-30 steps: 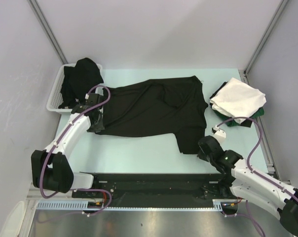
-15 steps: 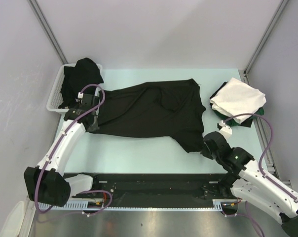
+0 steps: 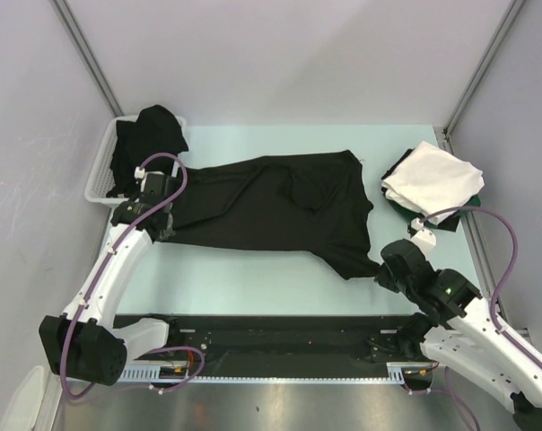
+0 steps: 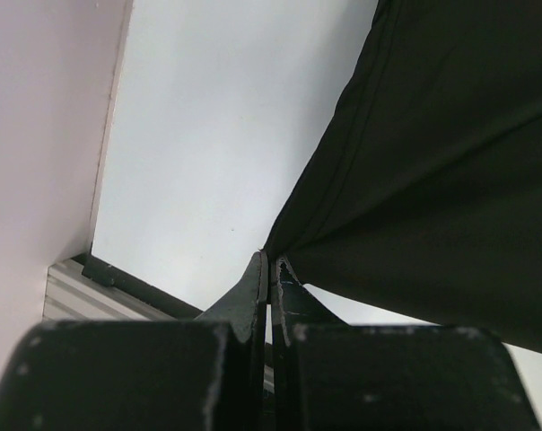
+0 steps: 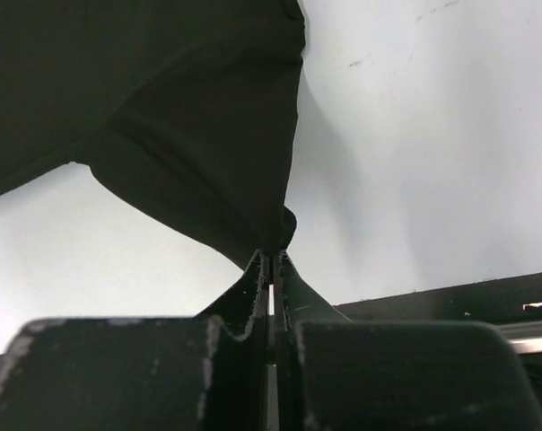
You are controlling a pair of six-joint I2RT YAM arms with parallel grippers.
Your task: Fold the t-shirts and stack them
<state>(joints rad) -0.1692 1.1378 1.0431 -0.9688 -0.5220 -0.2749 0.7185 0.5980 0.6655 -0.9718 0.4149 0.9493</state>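
A black t-shirt (image 3: 271, 206) is stretched across the pale table between my two grippers. My left gripper (image 3: 163, 229) is shut on its left hem corner; the pinched fabric (image 4: 415, 162) shows in the left wrist view, gripper (image 4: 271, 262). My right gripper (image 3: 385, 267) is shut on the shirt's near right corner; the cloth (image 5: 181, 135) hangs from the gripper (image 5: 273, 256) in the right wrist view. A folded white t-shirt (image 3: 432, 180) lies on a dark green one (image 3: 423, 223) at the right. More black shirts (image 3: 145, 144) sit heaped in the basket.
A white slotted basket (image 3: 99, 175) stands at the back left corner. Grey walls close in on the left and right. A black rail (image 3: 271, 337) runs along the table's near edge between the arm bases.
Both grippers have moved apart, the left one leftward and the right one rightward, pulling the black shirt flatter and longer. The hanging lower right flap has been drawn out toward the right.
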